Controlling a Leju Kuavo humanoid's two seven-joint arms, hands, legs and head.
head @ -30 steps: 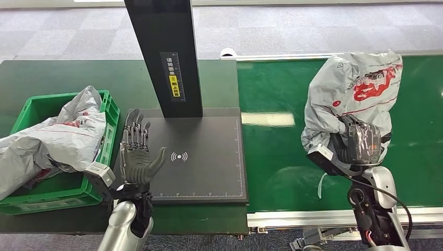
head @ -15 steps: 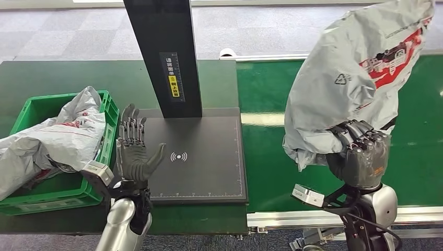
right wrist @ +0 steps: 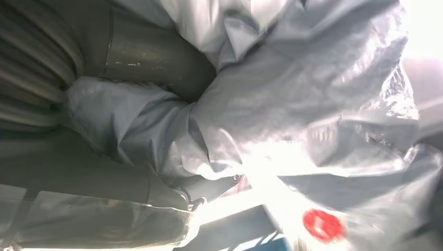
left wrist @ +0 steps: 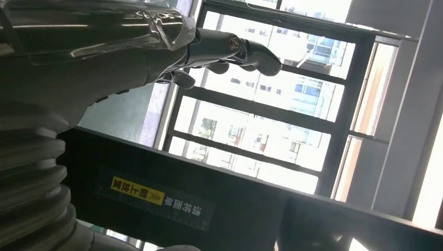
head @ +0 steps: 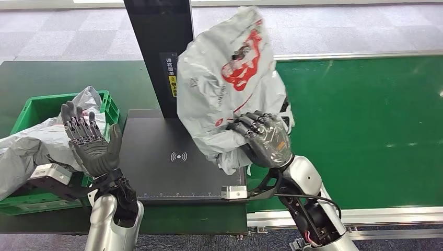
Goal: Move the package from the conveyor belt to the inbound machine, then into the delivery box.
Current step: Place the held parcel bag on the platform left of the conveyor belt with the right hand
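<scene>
A grey plastic package [head: 224,89] with red print hangs upright above the black pad of the inbound machine [head: 172,172], held from below by my right hand [head: 264,138]. Up close, the right wrist view shows its crinkled grey film [right wrist: 292,104] pressed against my fingers. My left hand [head: 91,144] is raised, palm up and fingers spread, over the right side of the green delivery box [head: 36,196], holding nothing. In the left wrist view those fingers [left wrist: 230,49] stretch out in front of the bright window, above the machine's dark post [left wrist: 209,209].
The machine's black post [head: 162,52] with a yellow label rises just behind the package. The green box holds another grey package [head: 47,141]. The green conveyor belt [head: 365,125] lies to the right, with its metal rail [head: 345,217] at the near edge.
My right hand has lifted the package off the conveyor belt and carried it left, over the machine's pad. My left hand has risen and moved left toward the green box.
</scene>
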